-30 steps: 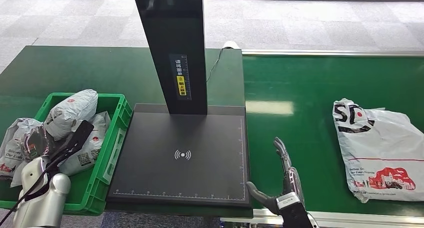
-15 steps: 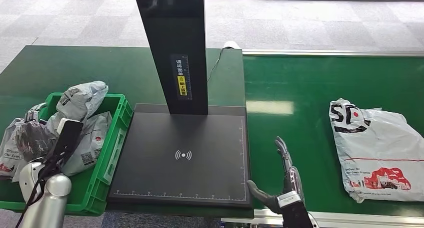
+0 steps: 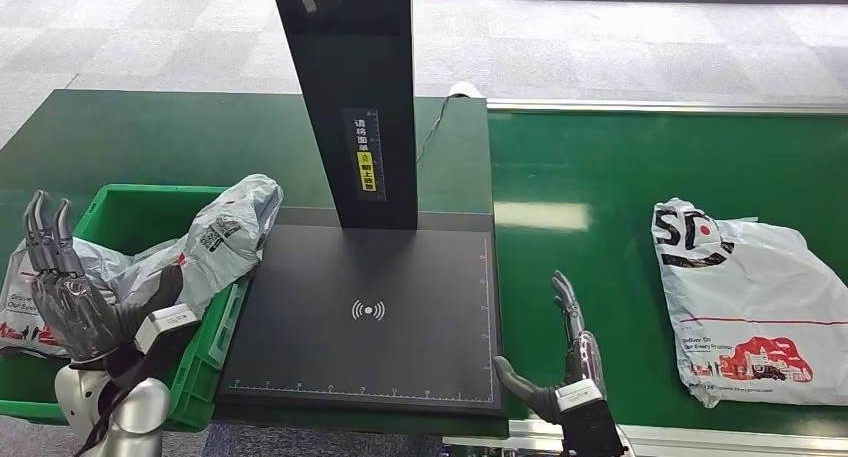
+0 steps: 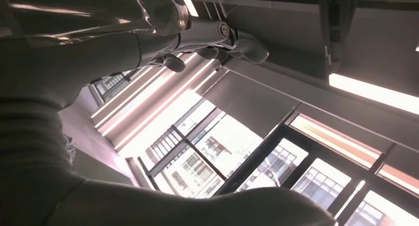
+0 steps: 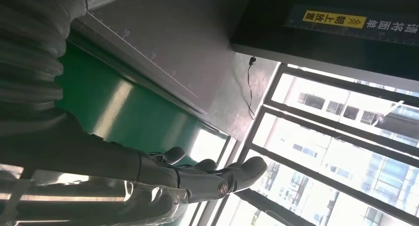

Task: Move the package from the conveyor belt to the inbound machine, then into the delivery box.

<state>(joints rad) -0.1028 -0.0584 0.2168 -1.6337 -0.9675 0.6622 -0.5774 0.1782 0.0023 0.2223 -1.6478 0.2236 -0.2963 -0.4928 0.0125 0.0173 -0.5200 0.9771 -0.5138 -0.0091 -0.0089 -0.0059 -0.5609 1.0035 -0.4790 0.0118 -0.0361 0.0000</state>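
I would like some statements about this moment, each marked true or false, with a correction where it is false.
1. A white package lies on the green conveyor belt. True.
2. The right hand holds that package. False: it is open and apart from it.
3. The scanner plate of the inbound machine is bare. True.
4. The green delivery box stands right of the plate. False: it stands on its left.
5. The left hand has its fingers spread. True.
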